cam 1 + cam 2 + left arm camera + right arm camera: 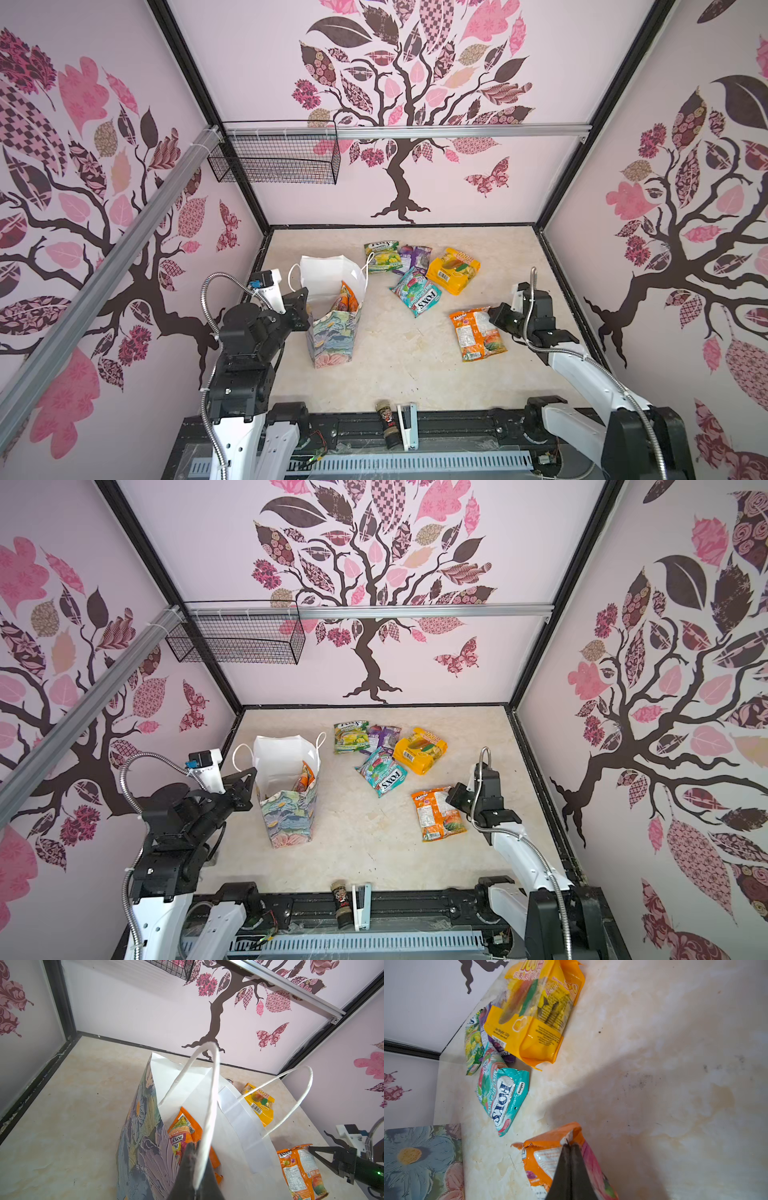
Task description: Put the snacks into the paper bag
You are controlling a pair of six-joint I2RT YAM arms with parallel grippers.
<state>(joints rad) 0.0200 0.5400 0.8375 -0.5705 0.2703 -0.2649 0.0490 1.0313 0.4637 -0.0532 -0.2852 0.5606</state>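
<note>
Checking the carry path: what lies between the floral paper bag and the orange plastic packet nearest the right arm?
Only bare beige tabletop, in both top views; the teal FOX'S packet lies farther back, off that stretch.

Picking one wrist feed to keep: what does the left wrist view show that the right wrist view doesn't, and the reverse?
Left wrist only: inside the paper bag, a bagged orange packet; its cord handles; the left pincer shut at its rim. Right wrist only: the teal FOX'S packet and green packet. Both: the yellow packet, the tabletop orange packet gripped by the shut right pincer, and the bag's floral outside.
</note>
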